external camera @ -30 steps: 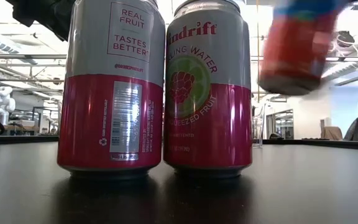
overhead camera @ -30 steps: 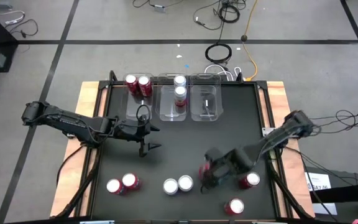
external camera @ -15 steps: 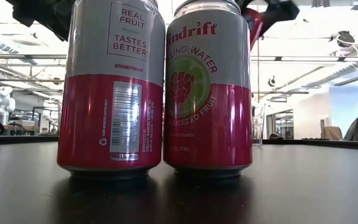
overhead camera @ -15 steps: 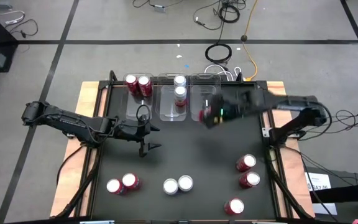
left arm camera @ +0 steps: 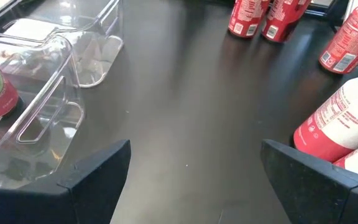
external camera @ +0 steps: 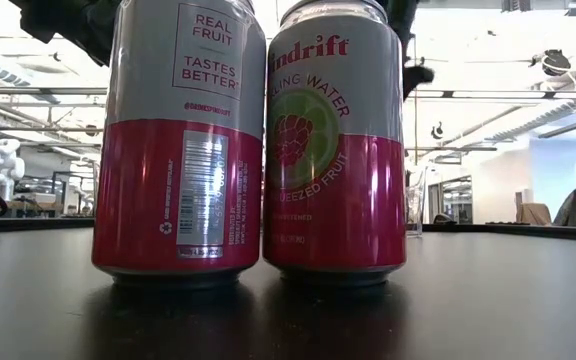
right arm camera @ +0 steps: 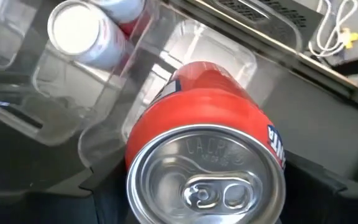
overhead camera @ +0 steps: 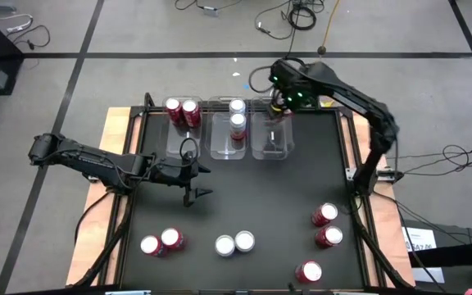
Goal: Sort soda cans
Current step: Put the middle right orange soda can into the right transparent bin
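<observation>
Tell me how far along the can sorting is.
Four cans are binned: two in the left bin and two in the middle bin. The right gripper holds a red can over the right bin. Seven cans remain on the table. The left gripper waits open mid-table.

arms: two, dark, jointed | right arm [overhead camera: 359, 94]: green lights at wrist | left arm [overhead camera: 97, 161]: black cables

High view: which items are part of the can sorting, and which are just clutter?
Job:
- red soda can held by right gripper over the far clear plastic bins
- red and silver soda cans on the table
- left gripper, open, waiting

Clutter:
- black and orange cables on the floor
</observation>
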`<state>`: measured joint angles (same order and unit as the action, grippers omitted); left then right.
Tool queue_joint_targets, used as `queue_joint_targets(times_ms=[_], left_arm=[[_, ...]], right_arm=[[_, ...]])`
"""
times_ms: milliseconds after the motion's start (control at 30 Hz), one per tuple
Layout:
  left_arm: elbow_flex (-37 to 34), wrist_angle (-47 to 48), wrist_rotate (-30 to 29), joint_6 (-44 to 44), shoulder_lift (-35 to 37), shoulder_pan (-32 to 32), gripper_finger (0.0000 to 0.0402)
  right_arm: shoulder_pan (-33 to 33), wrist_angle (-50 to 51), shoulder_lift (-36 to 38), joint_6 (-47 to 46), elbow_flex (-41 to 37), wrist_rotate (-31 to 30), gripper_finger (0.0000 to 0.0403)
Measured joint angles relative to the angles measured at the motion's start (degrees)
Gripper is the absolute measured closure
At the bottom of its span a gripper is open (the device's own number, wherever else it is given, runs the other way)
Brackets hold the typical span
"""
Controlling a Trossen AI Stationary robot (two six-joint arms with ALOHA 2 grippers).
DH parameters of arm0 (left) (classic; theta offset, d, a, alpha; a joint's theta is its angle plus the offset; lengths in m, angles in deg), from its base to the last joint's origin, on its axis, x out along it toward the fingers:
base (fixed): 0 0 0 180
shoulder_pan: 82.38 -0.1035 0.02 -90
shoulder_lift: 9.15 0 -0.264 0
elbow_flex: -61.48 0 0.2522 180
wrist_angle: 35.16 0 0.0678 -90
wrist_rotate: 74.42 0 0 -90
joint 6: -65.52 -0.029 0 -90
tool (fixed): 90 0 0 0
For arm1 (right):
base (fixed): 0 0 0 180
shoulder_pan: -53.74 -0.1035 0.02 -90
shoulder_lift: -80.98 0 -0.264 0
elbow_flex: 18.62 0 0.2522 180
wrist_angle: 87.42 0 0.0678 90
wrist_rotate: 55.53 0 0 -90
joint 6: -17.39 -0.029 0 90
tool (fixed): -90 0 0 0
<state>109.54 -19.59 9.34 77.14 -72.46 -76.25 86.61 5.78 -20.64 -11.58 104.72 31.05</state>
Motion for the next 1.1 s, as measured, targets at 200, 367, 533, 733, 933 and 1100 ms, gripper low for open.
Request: queue_joint_targets(times_ms=[200,367,533,733,933,1100], left_arm=[[0.00,0.02,0.00,0.00,0.00,0.00,0.0034],[0.00,0.02,0.00,0.01,0.01,0.00,0.0034],[0.02,0.02,0.00,0.06,0.00,0.00,0.0034],[0.00,0.02,0.00,0.09,0.00,0.00,0.0034],[0.00,0.04,0.00,0.07,0.02,0.00,0.0034],[0.01,0.05,0.00,0.04,0.00,0.00,0.0034]], right_arm=[[2.06,-0.01,-10.89,4.79,8.66,2.29,0.0109],[2.41,1.46,-18.44,6.61,13.74,2.17,0.0109],[3.69,1.67,-23.46,8.52,13.70,2.23,0.0109],[5.05,-3.30,-25.33,8.85,13.81,2.23,0.0099],[6.23,-3.68,-26.97,9.51,13.81,4.33,0.0098],[6.20,-5.07,-28.79,10.45,13.77,4.65,0.0098]])
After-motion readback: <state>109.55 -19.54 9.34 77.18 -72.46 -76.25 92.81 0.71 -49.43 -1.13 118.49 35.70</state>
